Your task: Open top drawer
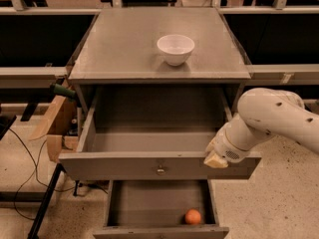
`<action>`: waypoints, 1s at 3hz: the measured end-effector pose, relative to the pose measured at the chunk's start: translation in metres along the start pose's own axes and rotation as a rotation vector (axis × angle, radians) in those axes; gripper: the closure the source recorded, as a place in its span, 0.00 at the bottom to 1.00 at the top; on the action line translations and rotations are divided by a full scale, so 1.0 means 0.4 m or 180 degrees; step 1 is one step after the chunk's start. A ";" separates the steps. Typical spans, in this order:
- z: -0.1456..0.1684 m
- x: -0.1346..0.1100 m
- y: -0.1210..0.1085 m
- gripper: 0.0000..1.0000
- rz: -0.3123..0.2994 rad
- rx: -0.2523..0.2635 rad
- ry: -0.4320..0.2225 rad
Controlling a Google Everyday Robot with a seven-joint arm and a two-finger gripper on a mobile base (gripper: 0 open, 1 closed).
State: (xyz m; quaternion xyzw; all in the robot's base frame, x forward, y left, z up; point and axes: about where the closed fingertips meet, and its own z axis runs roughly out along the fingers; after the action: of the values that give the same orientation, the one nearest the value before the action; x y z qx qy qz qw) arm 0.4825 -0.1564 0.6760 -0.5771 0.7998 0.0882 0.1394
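Well below and to the right of the bowl (pixel 175 49), tool (pixel 215 156) sits at top drawer (pixel 124 166) front.

The top drawer (pixel 124 166) stands pulled far out of the grey cabinet, its inside bare and its small round knob (pixel 160 171) at the middle of the front panel. The claw (pixel 215 159) sits at the right end of that front panel, against its upper edge, at the tip of a white arm (pixel 274 118) reaching in from the right. A white bowl (pixel 175 49) stands upright on the worktop (pixel 119 44), towards the front and right of centre. Below, a narrower lower drawer (pixel 149 203) is also open, with a small orange round thing (pixel 193 216) lying near its front right corner. A cardboard box (pixel 52 121) leans beside the cabinet's left side.
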 end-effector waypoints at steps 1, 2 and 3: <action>0.000 0.008 -0.010 0.49 0.0025 0.0056 -0.0037; -0.016 0.008 -0.021 0.26 0.0019 0.0137 -0.0064; -0.032 0.002 -0.028 0.04 -0.0009 0.0200 -0.0074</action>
State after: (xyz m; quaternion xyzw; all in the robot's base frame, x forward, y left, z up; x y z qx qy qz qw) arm 0.4913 -0.1647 0.6880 -0.5724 0.7998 0.0695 0.1668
